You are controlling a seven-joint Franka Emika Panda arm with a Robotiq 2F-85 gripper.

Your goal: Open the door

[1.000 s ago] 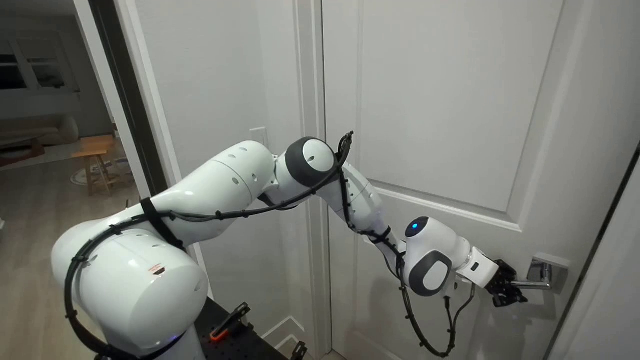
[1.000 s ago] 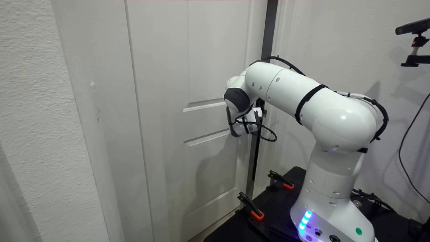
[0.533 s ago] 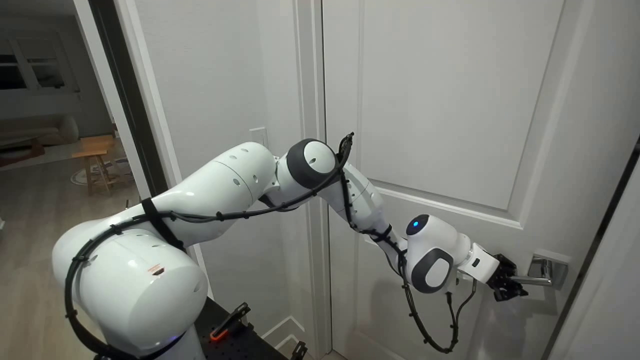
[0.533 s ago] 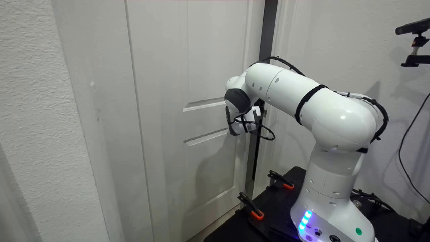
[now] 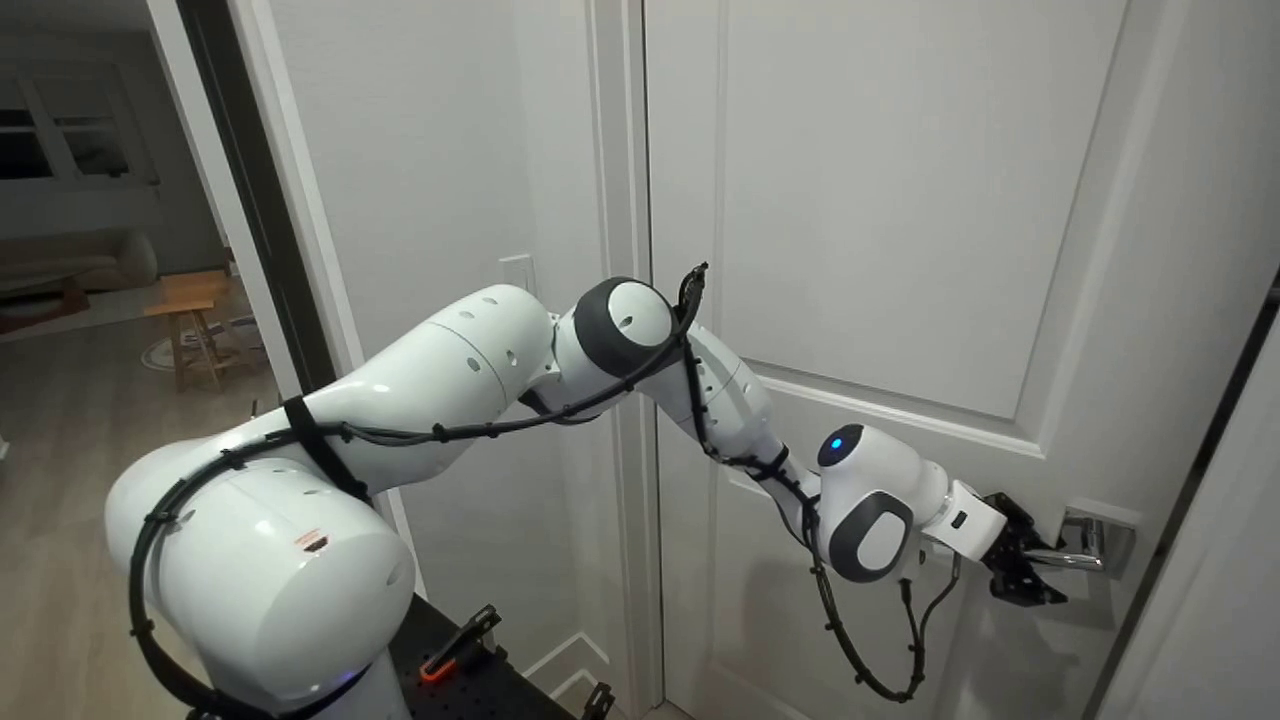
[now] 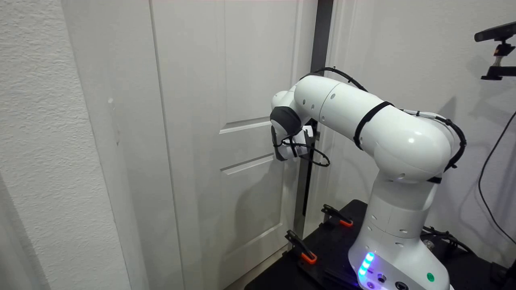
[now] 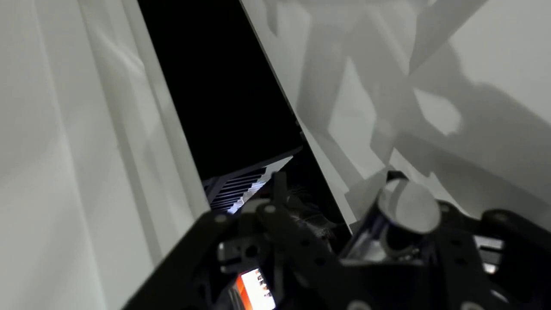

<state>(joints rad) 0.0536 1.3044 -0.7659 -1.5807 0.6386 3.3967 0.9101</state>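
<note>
The tall white panelled door stands ajar, with a dark gap along its edge in an exterior view. On it a silver lever handle sticks out from a square plate. My gripper is at the lever's free end, its black fingers spread above and below it. In the wrist view the gripper stands open, and the round end of the handle lies between the fingers, nearer the right one. Whether that finger touches it I cannot tell. In an exterior view the arm hides the fingers.
A dark opening lies between the door and the white frame. My arm stands on a black table with orange clamps. A camera on a mount is at far right; a side wall rises beside the arm.
My gripper has opened from a closed position around the lever. The wrist has risen slightly and shifted toward the plate. The lever has tilted up a little, and the door's gap has widened slightly.
</note>
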